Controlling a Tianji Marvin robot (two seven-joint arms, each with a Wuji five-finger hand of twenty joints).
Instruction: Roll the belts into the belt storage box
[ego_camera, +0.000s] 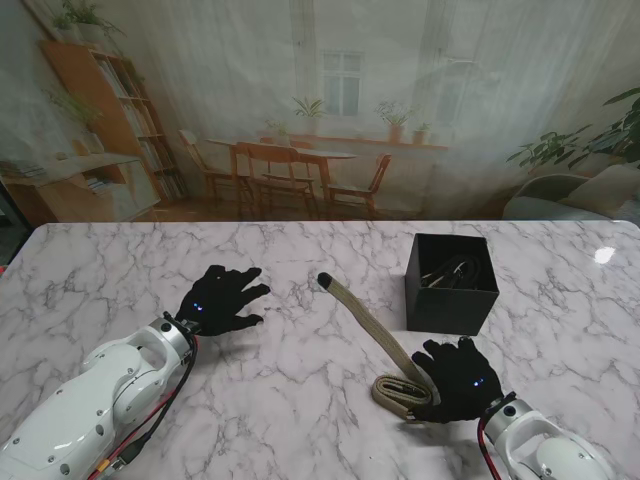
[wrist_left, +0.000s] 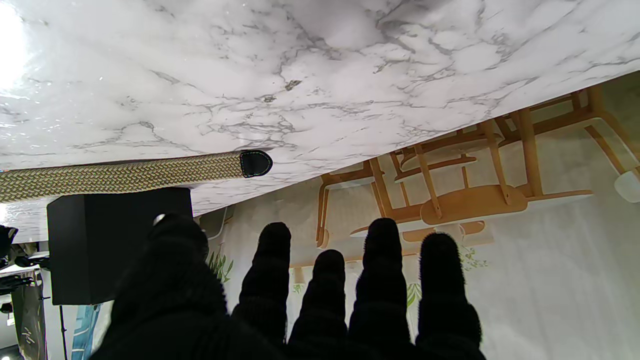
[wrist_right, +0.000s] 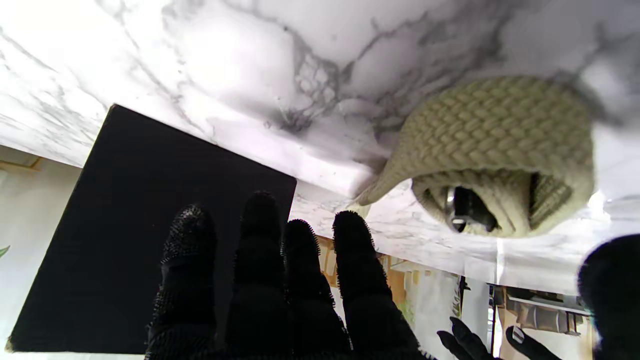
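A tan woven belt (ego_camera: 362, 325) lies slanted across the marble table, its dark tip (ego_camera: 324, 281) pointing away from me. Its near end is coiled into a loose roll (ego_camera: 398, 390) with a metal buckle (wrist_right: 465, 210) showing inside. My right hand (ego_camera: 458, 380) rests open beside that roll, fingers straight and thumb apart, holding nothing. To the left of the belt tip, my left hand (ego_camera: 220, 300) lies open with its fingers spread. The black belt storage box (ego_camera: 452, 283) stands just beyond the right hand, with a dark belt inside. The left wrist view shows the belt (wrist_left: 125, 177) and the box (wrist_left: 120, 245).
The table's far edge (ego_camera: 320, 224) meets a printed backdrop of a room. In the right wrist view, the box's side (wrist_right: 150, 230) fills the space beyond my fingers (wrist_right: 280, 280). Bare marble (ego_camera: 300, 400) lies between the two arms.
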